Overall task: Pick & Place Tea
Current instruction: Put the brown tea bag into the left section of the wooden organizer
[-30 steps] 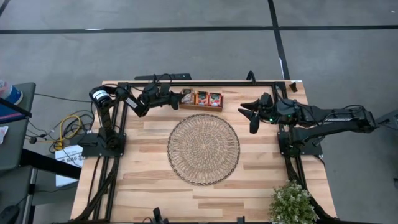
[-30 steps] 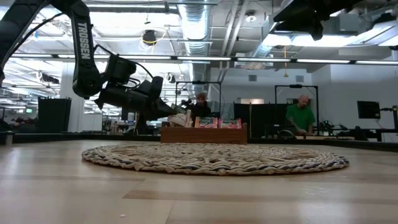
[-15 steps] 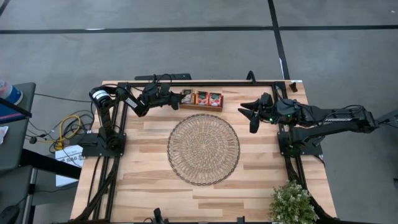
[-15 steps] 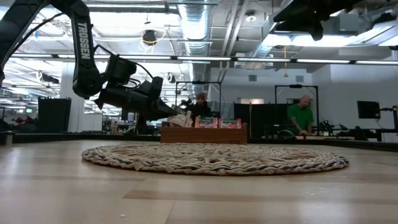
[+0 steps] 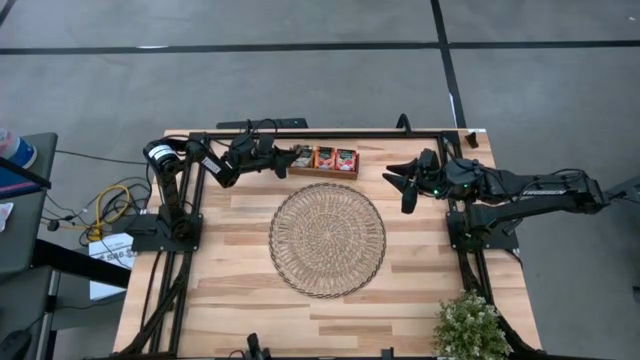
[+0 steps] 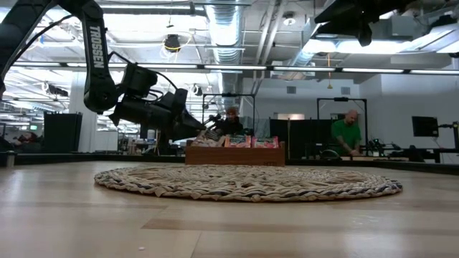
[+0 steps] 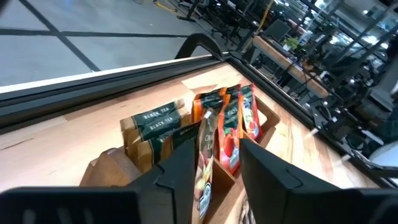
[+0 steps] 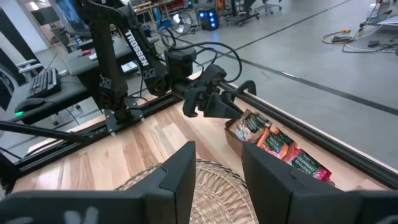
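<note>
The tea sachets stand upright in a brown wooden tray (image 5: 322, 173) at the table's far edge: beige ones with dark green tops (image 7: 152, 121) in its left part, red-orange ones (image 7: 235, 124) to their right. My left gripper (image 5: 288, 159) is open at the tray's left end, slanting down; sachet tops show between its fingers (image 7: 180, 168) in the left wrist view. My right gripper (image 5: 399, 187) hangs open in the air beyond the tray's right end, holding nothing. The round woven mat (image 5: 327, 239) lies at the table's middle.
Black frame rails (image 5: 330, 133) run along the far edge and both sides of the table. A potted plant (image 5: 470, 328) stands at the near right corner. Beyond the table, in the room, two people (image 6: 350, 133) show in the low view.
My left gripper has opened at the tray's left end; its upper finger now stands raised in the low view. The pale sachet that stuck up at its tips has sunk back among the others in the tray's left part. My right arm has kept still.
</note>
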Robot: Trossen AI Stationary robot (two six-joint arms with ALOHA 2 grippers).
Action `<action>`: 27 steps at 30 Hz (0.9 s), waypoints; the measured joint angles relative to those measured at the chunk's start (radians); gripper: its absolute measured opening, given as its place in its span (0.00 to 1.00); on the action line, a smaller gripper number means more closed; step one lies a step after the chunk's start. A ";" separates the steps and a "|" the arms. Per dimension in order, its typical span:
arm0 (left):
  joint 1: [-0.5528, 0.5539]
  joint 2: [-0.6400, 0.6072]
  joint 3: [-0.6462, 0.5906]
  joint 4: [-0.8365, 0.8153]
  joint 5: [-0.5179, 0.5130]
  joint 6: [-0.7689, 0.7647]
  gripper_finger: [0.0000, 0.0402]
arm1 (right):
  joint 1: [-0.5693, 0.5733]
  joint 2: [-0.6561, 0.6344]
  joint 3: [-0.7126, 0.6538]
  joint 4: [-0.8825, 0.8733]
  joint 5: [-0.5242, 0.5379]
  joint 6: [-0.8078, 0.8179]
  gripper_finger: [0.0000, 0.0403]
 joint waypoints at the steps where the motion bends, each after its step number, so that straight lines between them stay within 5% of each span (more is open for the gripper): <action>1: 0.000 0.000 0.000 0.001 0.010 0.005 0.30 | 0.000 0.000 0.000 0.000 0.000 0.000 0.30; 9: -0.001 -0.001 0.055 -0.017 0.095 0.076 0.32 | 0.000 0.000 0.000 0.000 0.000 0.000 0.30; 19: 0.004 -0.001 0.210 -0.365 0.085 0.189 0.32 | 0.000 0.000 0.000 -0.008 0.000 0.007 0.30; 27: 0.004 -0.016 0.244 -0.421 0.110 0.215 0.32 | 0.000 0.000 0.000 -0.027 0.001 0.007 0.30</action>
